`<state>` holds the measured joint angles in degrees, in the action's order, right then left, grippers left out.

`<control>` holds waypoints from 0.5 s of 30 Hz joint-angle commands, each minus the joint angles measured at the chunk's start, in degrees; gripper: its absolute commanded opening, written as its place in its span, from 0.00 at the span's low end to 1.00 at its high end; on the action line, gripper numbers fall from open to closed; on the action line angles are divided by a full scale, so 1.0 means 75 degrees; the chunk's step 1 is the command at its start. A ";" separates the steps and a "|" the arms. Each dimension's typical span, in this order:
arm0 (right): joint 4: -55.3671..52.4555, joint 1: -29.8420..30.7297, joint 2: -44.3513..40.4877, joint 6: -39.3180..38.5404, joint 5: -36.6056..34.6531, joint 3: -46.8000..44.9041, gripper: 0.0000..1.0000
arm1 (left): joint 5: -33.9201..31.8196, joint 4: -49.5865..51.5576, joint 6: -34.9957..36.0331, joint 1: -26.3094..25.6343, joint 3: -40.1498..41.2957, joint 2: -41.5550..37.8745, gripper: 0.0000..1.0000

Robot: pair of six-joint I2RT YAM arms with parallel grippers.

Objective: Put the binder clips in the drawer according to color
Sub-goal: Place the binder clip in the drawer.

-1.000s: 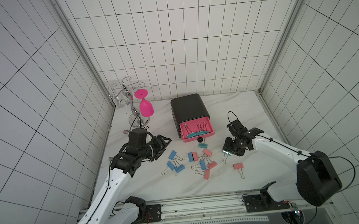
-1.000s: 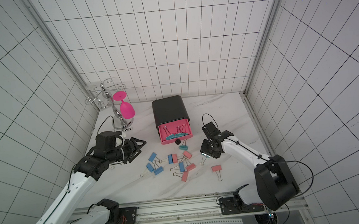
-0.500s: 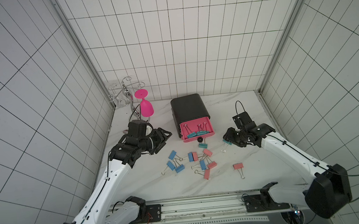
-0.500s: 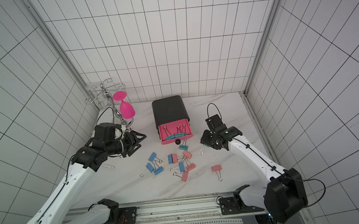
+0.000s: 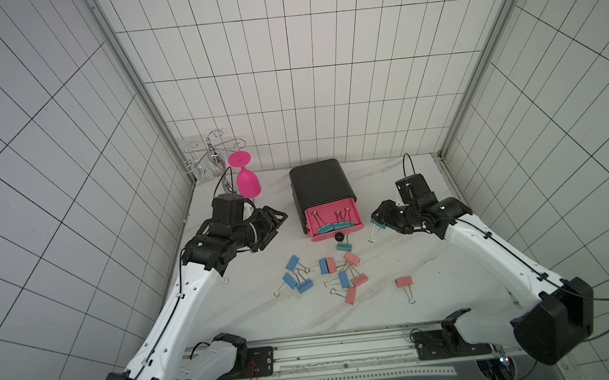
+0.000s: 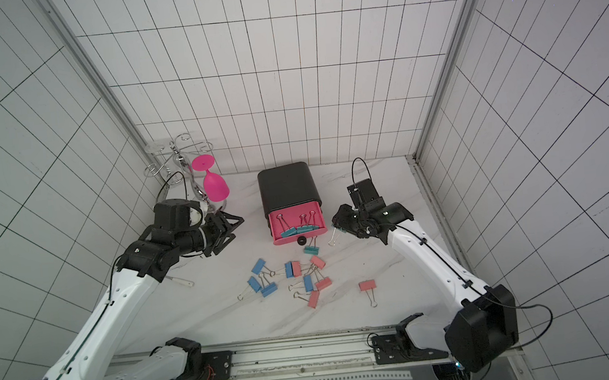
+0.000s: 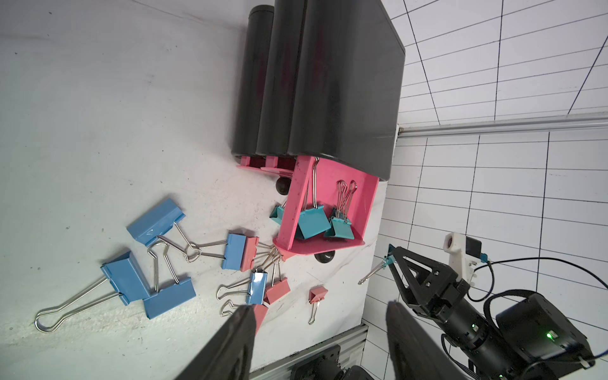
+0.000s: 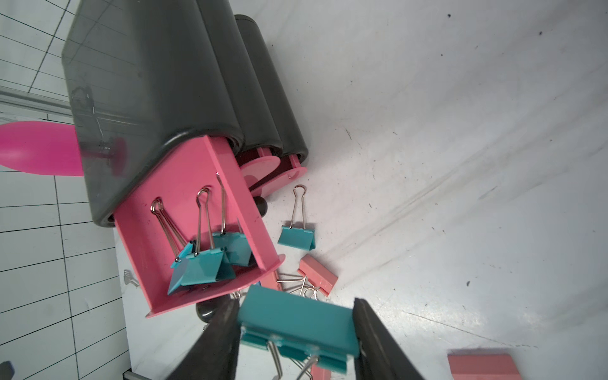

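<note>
We see right jaws pinching a teal clip (image 8: 296, 320) across its body | it hangs at 3 o'clock of the open drawer (image 5: 311, 220), just beside | left jaws spread, empty, at 9 o'clock

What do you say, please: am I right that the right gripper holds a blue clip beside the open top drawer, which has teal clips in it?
Only the colour is wrong. The clip in the right gripper is teal, not blue, as the right wrist view shows. It is held beside the open top drawer, which does have teal clips in it.
</note>
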<state>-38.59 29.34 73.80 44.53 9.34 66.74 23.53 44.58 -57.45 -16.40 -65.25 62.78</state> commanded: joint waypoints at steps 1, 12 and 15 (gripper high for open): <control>-0.0407 0.0266 0.0272 -0.0164 0.0092 0.0611 0.33 | -0.0008 -0.0372 0.0202 0.0133 -0.0206 0.0078 0.67; -0.0647 0.0740 0.1952 0.0156 0.0196 0.2260 0.34 | 0.0069 -0.0639 0.0421 0.0229 -0.0046 0.0093 0.67; -0.0234 0.0740 0.2283 0.0805 0.0125 0.2508 0.35 | 0.0097 -0.0697 0.0415 0.0271 0.0072 -0.0022 0.67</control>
<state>-41.78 34.74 89.60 46.24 10.33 83.26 23.88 41.17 -55.44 -14.92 -65.43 63.92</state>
